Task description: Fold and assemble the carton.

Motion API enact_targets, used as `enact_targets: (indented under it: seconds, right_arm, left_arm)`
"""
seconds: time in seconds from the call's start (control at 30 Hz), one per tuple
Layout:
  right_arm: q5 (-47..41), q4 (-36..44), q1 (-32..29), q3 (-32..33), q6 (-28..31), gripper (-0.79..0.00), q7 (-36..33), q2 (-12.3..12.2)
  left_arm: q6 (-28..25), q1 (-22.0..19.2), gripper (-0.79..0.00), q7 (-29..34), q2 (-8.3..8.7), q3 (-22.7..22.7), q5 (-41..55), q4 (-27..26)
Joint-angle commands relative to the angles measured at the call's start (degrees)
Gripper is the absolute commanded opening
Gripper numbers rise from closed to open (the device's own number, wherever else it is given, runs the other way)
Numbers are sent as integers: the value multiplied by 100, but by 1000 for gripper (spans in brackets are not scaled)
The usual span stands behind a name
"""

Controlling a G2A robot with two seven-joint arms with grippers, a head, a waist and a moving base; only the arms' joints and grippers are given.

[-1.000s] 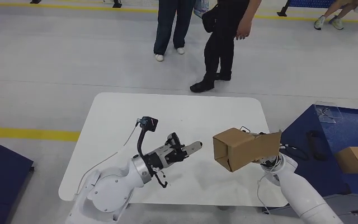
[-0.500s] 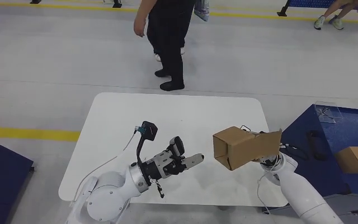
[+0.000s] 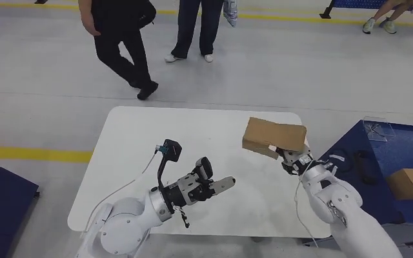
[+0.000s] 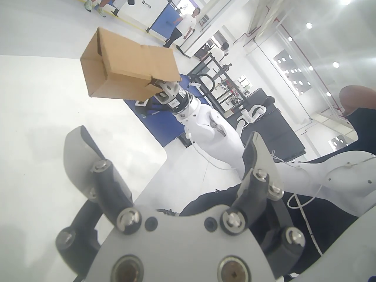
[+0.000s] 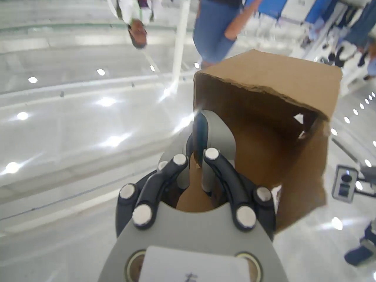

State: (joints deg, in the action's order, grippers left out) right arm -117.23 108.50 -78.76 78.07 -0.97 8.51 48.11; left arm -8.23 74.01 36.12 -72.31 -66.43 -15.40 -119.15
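A brown cardboard carton (image 3: 273, 137) is held in the air over the table's far right corner, with my right gripper (image 3: 286, 157) shut on one of its flaps. From the left wrist it appears as an open-ended sleeve (image 4: 126, 68) above the table, the right gripper (image 4: 163, 87) pinching its edge. In the right wrist view the carton's inside (image 5: 264, 136) faces the camera, and one finger (image 5: 202, 136) clamps the wall. My left gripper (image 3: 221, 185) stands open over the table's middle front, well left of the carton, its fingers (image 4: 88, 154) holding nothing.
The white table (image 3: 193, 142) is bare around both arms. Blue surfaces (image 3: 371, 155) with dark items lie off the table's right edge. People walk on the floor beyond the far edge.
The right arm has swung the carton toward the far right corner, turning it flatter. The left arm rose slightly earlier and now stays put.
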Motion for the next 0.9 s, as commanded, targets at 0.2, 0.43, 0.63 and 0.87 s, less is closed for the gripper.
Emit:
enact_targets:
  seconds: [0.2, 0.43, 0.63, 0.87]
  right_arm:
    - [-217, 1263, -452, 476, 1069, -785, 4375, -17]
    - [-1459, 1440, 169, 186, 2030, -785, 6971, 97]
    - [-3100, 509, 896, -238, 2310, -785, 7365, 253]
    - [-4637, -594, 1598, -989, 3012, -785, 6663, 425]
  left_arm:
    - [0, 0, 0, 0, 0, 0, 0, 0]
    - [0, 0, 0, 0, 0, 0, 0, 0]
    - [0, 0, 0, 0, 0, 0, 0, 0]
    - [0, 0, 0, 0, 0, 0, 0, 0]
